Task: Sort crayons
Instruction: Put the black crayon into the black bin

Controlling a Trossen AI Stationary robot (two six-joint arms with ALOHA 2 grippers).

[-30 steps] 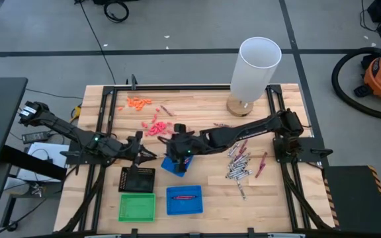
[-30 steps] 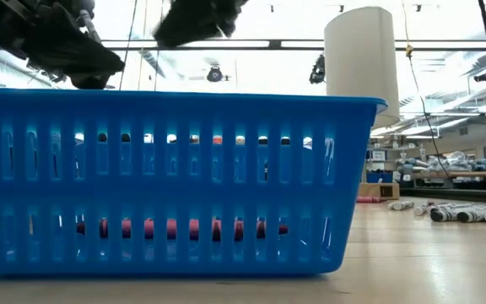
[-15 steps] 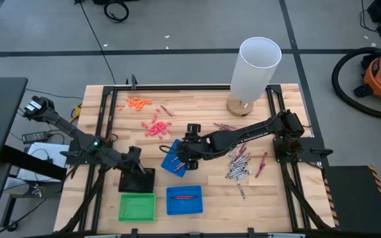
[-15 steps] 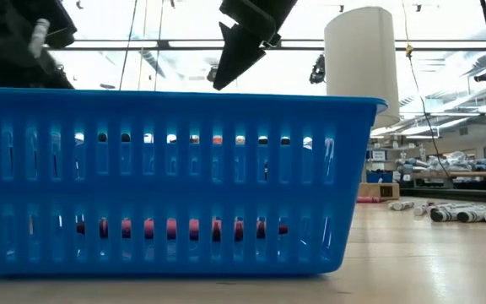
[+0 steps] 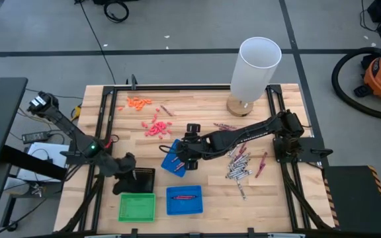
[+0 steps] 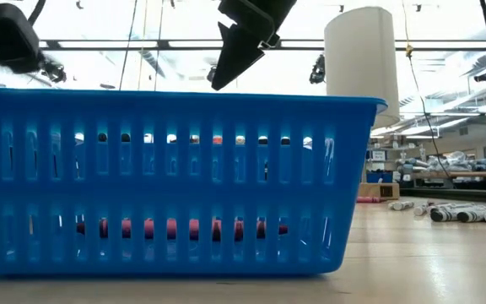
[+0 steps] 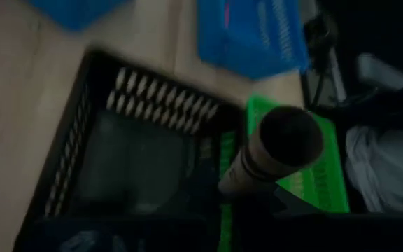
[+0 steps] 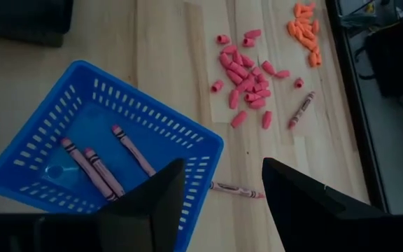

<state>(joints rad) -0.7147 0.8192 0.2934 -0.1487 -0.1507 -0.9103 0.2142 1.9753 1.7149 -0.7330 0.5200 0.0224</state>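
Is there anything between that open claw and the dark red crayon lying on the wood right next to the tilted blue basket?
Nothing visible blocks it. The right gripper hangs open above the maroon crayon, which lies bare on the table beside the blue basket. That wall sits close by, so one finger, already over the basket's edge, might meet it on the way down.

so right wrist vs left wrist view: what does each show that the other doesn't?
Right wrist only: three maroon crayons in a tilted blue tray, one crayon on the wood beside it, pink bits and orange bits. Left wrist only: green tray, a grey crayon in the shut left gripper. Shared: the wooden table, black tray.
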